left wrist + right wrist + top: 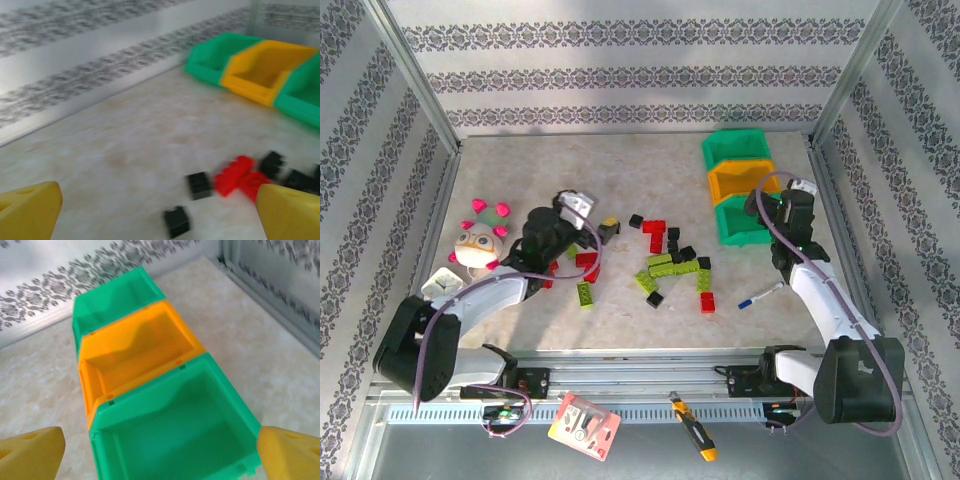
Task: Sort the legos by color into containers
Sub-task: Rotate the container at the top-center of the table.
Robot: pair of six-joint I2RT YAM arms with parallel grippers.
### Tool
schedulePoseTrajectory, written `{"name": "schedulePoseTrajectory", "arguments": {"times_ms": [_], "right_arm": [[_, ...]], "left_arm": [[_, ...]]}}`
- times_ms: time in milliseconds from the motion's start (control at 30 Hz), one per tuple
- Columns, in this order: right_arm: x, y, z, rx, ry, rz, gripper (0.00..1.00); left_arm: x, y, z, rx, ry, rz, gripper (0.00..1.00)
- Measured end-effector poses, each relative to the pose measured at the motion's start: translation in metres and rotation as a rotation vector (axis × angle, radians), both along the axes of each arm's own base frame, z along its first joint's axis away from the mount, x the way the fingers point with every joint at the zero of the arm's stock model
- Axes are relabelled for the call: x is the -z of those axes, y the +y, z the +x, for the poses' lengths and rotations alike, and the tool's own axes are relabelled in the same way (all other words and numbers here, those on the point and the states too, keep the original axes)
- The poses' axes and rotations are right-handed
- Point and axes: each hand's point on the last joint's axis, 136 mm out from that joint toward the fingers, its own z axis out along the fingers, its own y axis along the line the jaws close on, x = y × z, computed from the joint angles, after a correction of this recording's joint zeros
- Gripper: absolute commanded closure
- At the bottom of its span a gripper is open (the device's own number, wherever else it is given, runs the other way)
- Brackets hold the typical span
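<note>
Gaping fully, empty, left fingers (31, 212) near legos (235, 179), right fingers (31, 452) over containers (150, 335)

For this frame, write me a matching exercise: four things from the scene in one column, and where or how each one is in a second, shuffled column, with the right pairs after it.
Column one
1. orange-yellow bin
2. plush toy
3. pen
4. left gripper

Column two
A. open, with legos ahead of it
B. between the far green bin and the near green bin
C. on the left, beside the white cube
D. lying on the near side of the near green bin

Pairs: 1-B, 2-C, 3-D, 4-A
</note>
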Motion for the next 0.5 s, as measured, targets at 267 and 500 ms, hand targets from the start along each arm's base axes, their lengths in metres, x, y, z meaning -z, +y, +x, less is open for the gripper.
{"name": "schedulePoseTrajectory", "arguments": {"times_ms": [267,500], "right_arm": [[0.026,-0.007,0.015,0.178,0.185,0.241,0.15],[0.055,-0.003,0.043,0.289,0.283,0.388,0.26]], "left_arm": [[0.021,-0.083,-0.030,0.236,0.062,0.028,0.01],[0.047,-0.117,-0.052,0.324,0.115,0.059,0.01]]}}
